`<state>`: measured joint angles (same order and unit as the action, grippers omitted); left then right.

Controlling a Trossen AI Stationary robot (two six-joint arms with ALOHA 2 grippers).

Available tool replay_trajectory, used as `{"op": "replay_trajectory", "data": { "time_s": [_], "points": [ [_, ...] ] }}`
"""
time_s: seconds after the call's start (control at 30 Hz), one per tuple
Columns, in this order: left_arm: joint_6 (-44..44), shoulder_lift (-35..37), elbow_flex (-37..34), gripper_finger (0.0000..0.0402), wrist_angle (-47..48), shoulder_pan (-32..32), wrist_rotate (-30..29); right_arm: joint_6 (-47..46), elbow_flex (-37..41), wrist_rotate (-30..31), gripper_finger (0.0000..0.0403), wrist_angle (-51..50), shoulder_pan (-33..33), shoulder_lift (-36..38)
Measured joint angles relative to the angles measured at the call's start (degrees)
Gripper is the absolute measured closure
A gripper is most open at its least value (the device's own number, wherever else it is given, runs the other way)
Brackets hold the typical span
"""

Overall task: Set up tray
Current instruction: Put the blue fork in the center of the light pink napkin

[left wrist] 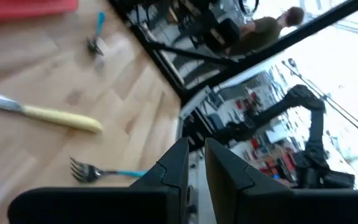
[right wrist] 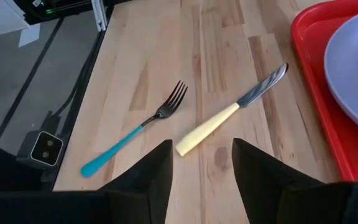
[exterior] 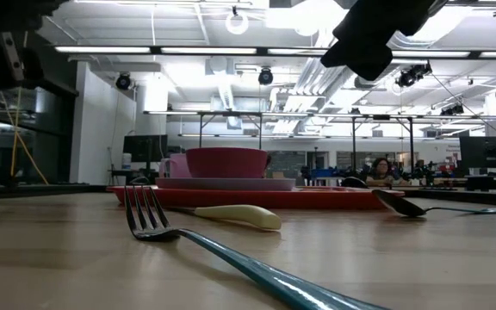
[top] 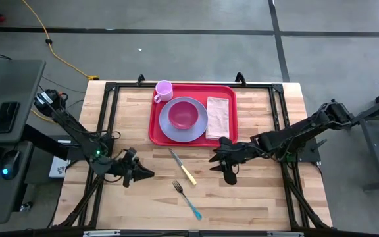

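The red tray (top: 158, 128) lies at the table's far middle. It carries a lavender plate (top: 202, 128) with a pink bowl (top: 183, 114), a pink cup (top: 164, 90) and a folded napkin (top: 218, 117). On the bare wood in front of the tray lie a yellow-handled knife (top: 183, 167), a teal-handled fork (top: 187, 199) and a teal-handled spoon (exterior: 403, 204). My left gripper (top: 145, 174) hovers left of the knife, its fingers (left wrist: 179, 162) a narrow slit apart and empty. My right gripper (top: 219, 161) hovers right of the knife, open and empty; its wrist view looks down on the knife (right wrist: 229, 118) and fork (right wrist: 135, 127).
A black frame (top: 110, 105) runs round the tabletop. A desk with a phone, a mouse and a keyboard (top: 5, 131) stands beyond the table's left edge. Bare wood (top: 255, 204) lies near the front right. A person (exterior: 380, 170) sits in the room behind.
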<state>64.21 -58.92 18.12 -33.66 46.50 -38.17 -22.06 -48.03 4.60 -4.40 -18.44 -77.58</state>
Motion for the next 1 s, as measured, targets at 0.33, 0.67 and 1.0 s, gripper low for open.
{"op": "replay_trajectory", "data": {
  "time_s": [0.33,0.67,1.0],
  "points": [
    [11.7,-8.9,9.2,0.0316,3.2,0.0,4.4,0.0,0.0,1.6,0.0259,-0.1,0.1,0.0],
    [22.1,-17.9,19.5,0.0316,8.8,0.0,6.1,5.8,0.1,2.2,0.0259,-1.1,0.1,0.0],
    [32.8,-30.2,32.0,0.0316,22.6,-1.7,6.9,9.3,0.1,-4.1,0.0259,-1.4,-0.1,0.0]
  ]
}}
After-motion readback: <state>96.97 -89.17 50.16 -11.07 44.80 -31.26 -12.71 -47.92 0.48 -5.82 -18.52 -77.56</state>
